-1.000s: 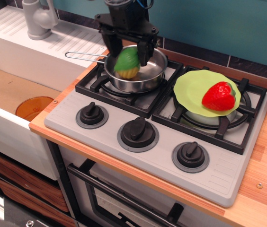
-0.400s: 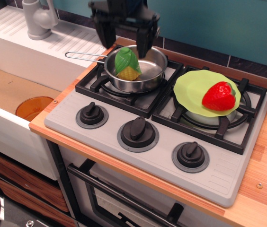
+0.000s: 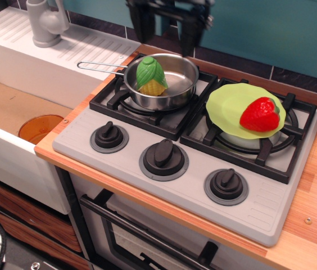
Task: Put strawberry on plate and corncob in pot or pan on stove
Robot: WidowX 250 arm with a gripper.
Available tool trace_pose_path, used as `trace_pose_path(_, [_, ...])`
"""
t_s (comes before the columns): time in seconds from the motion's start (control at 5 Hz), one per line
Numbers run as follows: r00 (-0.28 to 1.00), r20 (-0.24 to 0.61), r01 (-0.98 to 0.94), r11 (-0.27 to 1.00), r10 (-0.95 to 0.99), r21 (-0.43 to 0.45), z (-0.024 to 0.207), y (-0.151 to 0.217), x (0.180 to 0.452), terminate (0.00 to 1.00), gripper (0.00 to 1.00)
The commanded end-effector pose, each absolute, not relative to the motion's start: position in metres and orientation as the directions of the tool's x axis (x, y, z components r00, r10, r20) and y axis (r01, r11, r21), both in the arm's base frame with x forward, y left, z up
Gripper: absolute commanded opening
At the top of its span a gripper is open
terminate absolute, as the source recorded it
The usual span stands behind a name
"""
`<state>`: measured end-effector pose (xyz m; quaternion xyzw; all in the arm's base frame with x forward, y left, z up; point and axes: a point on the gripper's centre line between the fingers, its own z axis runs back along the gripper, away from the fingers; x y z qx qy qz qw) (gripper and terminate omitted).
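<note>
Since a moment ago the gripper (image 3: 167,40) has risen clear of the pot (image 3: 176,84) and now hangs above its far rim at the top edge of the view, its two black fingers (image 3: 191,35) spread wide with nothing between them; they show nearly whole, the arm above being cut off by the frame. Left behind inside the pot, the corncob (image 3: 151,76) sits against the left wall, its ribbed green husk cap uppermost and a band of yellow kernels showing below it, tilted a little. That pot rests on the grate of the rear-left burner of the stove (image 3: 248,216), and its thin wire handle (image 3: 99,66) reaches out past the stove's left edge toward the white draining board (image 3: 40,56). On the right-hand burner lies the lime-green plate (image 3: 229,109), and the strawberry (image 3: 259,115) rests on the plate's right part, near its rim, with the small green leaf top pointing toward the back right corner of the stove. Three black knobs (image 3: 163,155) run in a row along the stove's front edge. Beyond the stove's left edge, an orange disc (image 3: 40,127) lies low in the sink basin.
</note>
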<state>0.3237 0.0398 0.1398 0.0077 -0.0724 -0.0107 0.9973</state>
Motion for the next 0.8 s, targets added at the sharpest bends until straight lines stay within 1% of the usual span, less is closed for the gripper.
trace_pose_path(0.0, [0.976,0.212,0.050,0.998,-0.058,0.044,0.188,0.080,0.329,0.00,1.00])
trace_pose_path(0.2, [0.969,0.239,0.065,0.998,-0.061,-0.008,0.171,0.088,0.325,0.00,1.00])
trace_pose_path(0.4, [0.966,0.251,0.075,0.997,-0.067,-0.024,0.155,0.091,0.323,0.00,1.00])
trace_pose_path(0.6, [0.966,0.248,0.074,0.997,-0.066,-0.025,0.154,0.091,0.321,1.00,1.00])
